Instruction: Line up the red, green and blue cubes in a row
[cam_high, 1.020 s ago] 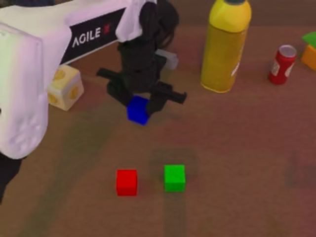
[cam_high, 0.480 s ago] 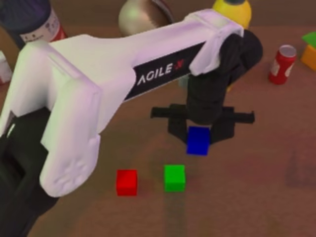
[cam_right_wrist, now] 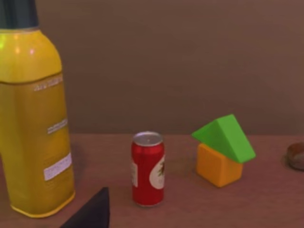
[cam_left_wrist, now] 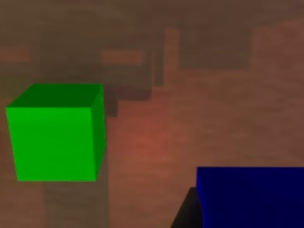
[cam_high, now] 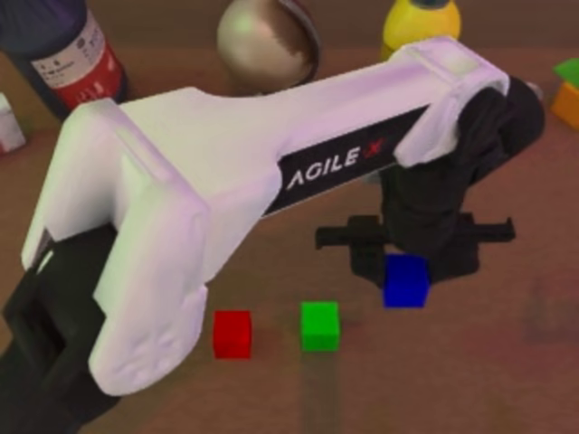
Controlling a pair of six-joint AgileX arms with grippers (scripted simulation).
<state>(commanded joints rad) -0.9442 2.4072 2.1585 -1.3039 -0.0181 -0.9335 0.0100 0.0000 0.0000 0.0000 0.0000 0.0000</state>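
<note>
Blue cube point(cam_high: 404, 281) square-on in left pincer point(cam_high: 409, 271)

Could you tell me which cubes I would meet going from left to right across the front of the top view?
red cube → green cube → blue cube, the last held in the left hand.

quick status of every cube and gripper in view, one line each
small bright red cube: resting on the table, free
small bright green cube: resting on the table right of the red one, free
small deep blue cube: gripped, right of the green cube
left gripper: shut on the blue cube
right gripper: out of sight
</note>
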